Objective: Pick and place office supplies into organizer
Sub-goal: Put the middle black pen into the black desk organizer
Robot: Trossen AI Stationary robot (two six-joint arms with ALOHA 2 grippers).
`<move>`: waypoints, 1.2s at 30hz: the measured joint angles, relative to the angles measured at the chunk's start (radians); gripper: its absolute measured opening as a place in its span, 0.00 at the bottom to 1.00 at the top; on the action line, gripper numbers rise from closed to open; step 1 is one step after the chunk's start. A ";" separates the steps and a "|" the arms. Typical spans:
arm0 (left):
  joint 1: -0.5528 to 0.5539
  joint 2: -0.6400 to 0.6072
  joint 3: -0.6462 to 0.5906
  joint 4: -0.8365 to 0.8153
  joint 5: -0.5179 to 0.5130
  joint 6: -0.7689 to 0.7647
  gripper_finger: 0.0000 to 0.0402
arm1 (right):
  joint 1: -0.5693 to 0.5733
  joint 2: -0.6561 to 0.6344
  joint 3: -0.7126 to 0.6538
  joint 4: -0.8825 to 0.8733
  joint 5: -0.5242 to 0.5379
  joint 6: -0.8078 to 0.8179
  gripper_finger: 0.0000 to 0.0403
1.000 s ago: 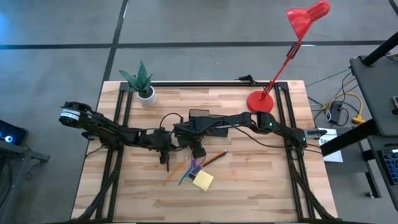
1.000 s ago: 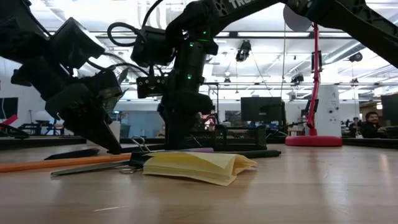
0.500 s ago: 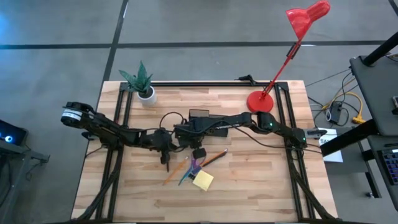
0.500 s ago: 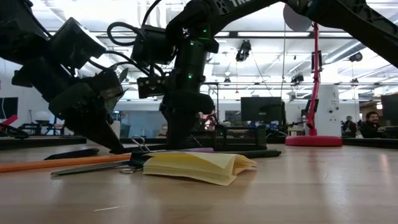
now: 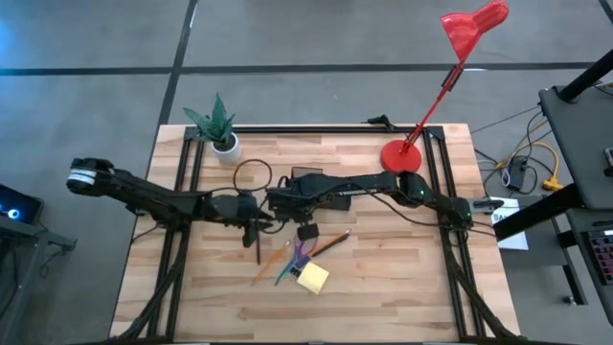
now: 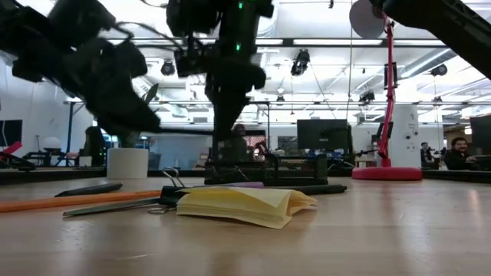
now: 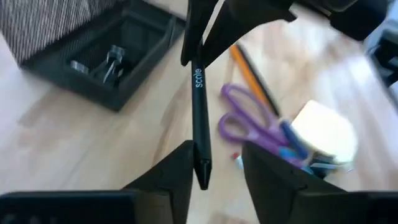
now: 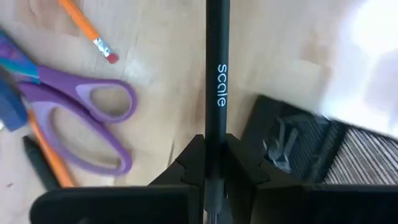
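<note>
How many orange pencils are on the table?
2. The left pencil lies left of the purple scissors; the right pencil lies right of them. Others could hide under the arms.

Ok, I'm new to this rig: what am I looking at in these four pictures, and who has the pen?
Two dark robot arms work at a wooden table. One picture looks straight down, one looks level across the tabletop, and the other two come from a camera on each arm's wrist. On the table lie purple scissors, orange pencils, a yellow sticky-note pad and the black organizer. A potted plant and a red lamp stand at the back. The right end effector is shut on a black pen marked "scale", beside the organizer. The left end effector is open, its fingers on either side of that pen's end.
</note>
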 joint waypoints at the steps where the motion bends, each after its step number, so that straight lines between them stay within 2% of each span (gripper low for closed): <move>1: 0.000 -0.022 0.001 -0.005 -0.002 0.000 0.33 | 0.005 -0.003 0.020 -0.033 0.025 0.017 0.06; 4: 0.000 -0.079 -0.002 -0.015 0.001 -0.027 0.38 | 0.011 -0.007 0.073 -0.154 0.120 0.077 0.06; 10: -0.002 -0.169 0.002 -0.014 0.016 -0.149 0.47 | -0.031 -0.025 0.106 -0.355 0.405 0.106 0.06; 13: -0.002 -0.201 -0.002 -0.014 0.016 -0.224 0.48 | -0.039 -0.051 0.103 -0.344 0.515 0.013 0.06; 17: -0.003 -0.229 -0.004 -0.010 0.021 -0.238 0.48 | -0.050 -0.070 0.111 -0.348 0.683 -0.157 0.06; 22: -0.004 -0.250 -0.003 -0.014 0.020 -0.238 0.48 | -0.075 -0.067 0.099 -0.345 0.734 -0.184 0.07; 25: -0.004 -0.253 -0.004 -0.014 0.019 -0.238 0.49 | -0.088 -0.069 0.077 -0.345 0.698 -0.195 0.07; 36: -0.004 -0.221 -0.004 0.011 0.002 -0.238 0.49 | -0.081 -0.081 -0.118 -0.346 0.696 -0.229 0.08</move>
